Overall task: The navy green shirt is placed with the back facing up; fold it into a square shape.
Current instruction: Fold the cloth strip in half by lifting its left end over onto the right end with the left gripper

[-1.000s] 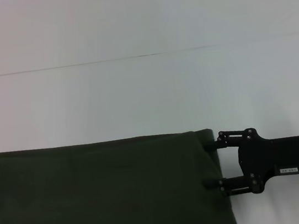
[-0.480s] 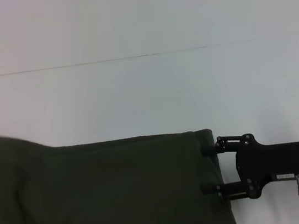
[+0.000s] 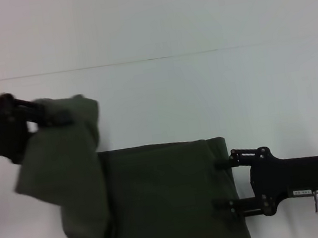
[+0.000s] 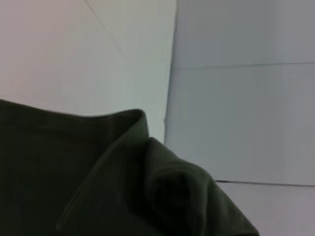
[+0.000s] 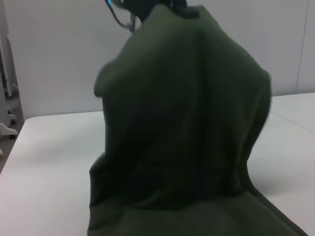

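The navy green shirt (image 3: pixel 164 201) lies flat on the white table (image 3: pixel 202 89), its plain side up. My left gripper (image 3: pixel 66 115) is shut on the shirt's left part and holds it lifted, so the cloth hangs down in a fold over the flat part. The raised cloth also shows in the left wrist view (image 4: pixel 98 187) and in the right wrist view (image 5: pixel 187 123), where the left gripper (image 5: pixel 147 7) is at its top. My right gripper (image 3: pixel 220 184) is open, low at the shirt's right edge, with both fingertips over the hem.
The white table runs far behind the shirt, with a thin seam line (image 3: pixel 139 61) across it. A white wall (image 5: pixel 59 49) stands beyond the table in the right wrist view.
My left gripper has come into view from the left, lifting the shirt's left part and carrying it rightward over the rest. My right gripper has shifted slightly lower at the right edge.
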